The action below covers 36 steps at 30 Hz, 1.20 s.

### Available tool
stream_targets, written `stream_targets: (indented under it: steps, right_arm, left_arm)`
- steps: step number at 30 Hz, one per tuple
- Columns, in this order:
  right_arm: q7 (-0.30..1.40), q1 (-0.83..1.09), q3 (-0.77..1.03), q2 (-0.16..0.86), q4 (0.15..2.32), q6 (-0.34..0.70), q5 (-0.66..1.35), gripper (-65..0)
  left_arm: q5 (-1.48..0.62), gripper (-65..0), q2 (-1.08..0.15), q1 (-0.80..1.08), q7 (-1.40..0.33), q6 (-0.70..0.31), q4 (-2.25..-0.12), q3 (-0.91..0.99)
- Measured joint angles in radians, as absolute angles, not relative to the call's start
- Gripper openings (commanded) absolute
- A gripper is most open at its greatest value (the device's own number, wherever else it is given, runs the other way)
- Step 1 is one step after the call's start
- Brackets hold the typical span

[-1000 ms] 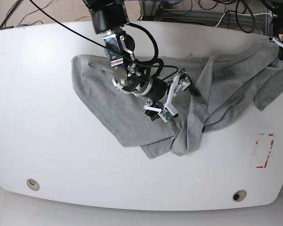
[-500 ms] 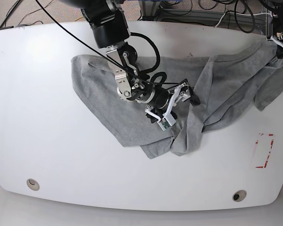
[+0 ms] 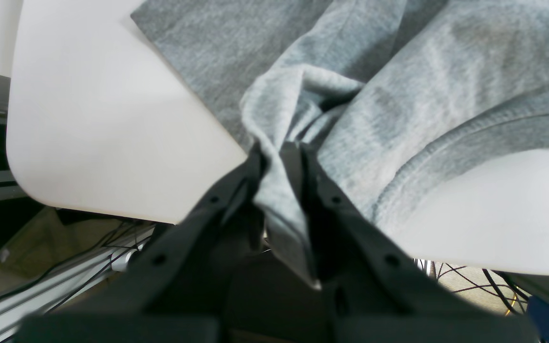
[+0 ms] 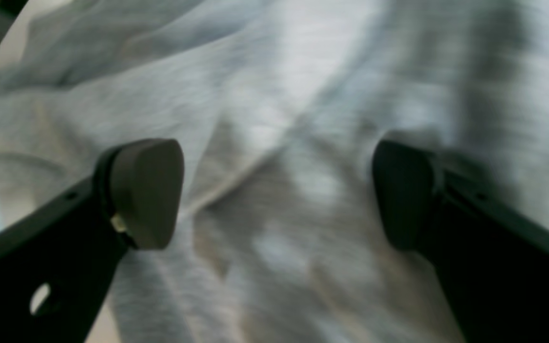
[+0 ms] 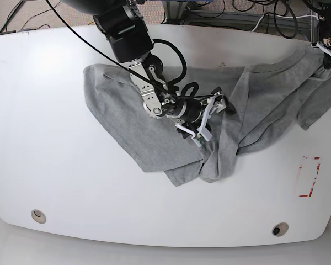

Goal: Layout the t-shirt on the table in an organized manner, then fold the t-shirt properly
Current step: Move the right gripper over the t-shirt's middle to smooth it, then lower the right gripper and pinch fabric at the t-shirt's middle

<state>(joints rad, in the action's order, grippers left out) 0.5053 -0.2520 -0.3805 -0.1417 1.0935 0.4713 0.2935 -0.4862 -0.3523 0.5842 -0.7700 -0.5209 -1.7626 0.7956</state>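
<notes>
Crumpled grey t-shirt (image 5: 154,130) on white table (image 5: 55,143), left gripper (image 3: 281,157) pinching its edge, right gripper (image 4: 277,190) spread wide above fabric

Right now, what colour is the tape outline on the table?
Red: the tape outline sits near the table's right edge, clearest in the base view.

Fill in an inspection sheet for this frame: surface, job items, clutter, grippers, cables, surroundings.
Surface: white table, a red tape outline, two grommets.
Job items: grey t-shirt crumpled, folded over itself mid-table, not laid flat.
Clutter: nothing seen.
Grippers: left gripper shut on a shirt fold at the table edge; right gripper open over the bunched middle.
Cables: black cable loops along the right arm.
Surroundings: wires and frame rails behind the table.
</notes>
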Motion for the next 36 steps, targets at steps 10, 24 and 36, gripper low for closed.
stream_targets:
  steps: [10,24,36]
  right_arm:
    - [0.511,-0.250,-0.406,-0.144,1.123,0.472,0.289,-6.7]
    - [0.553,-0.256,-0.294,-0.019,1.308,0.470,0.285,-6.7]
    - [0.542,-0.242,-0.303,-0.030,1.283,0.475,0.293,-6.7]
  left_arm:
    - [-0.486,-65.0,-0.352,0.584,-0.770,-0.521,-1.763,0.796]
    - [-0.485,-65.0,-0.355,0.582,-0.770,-0.520,-1.763,0.779]
    - [-0.485,-65.0,-0.353,0.581,-0.770,-0.521,-1.763,0.752]
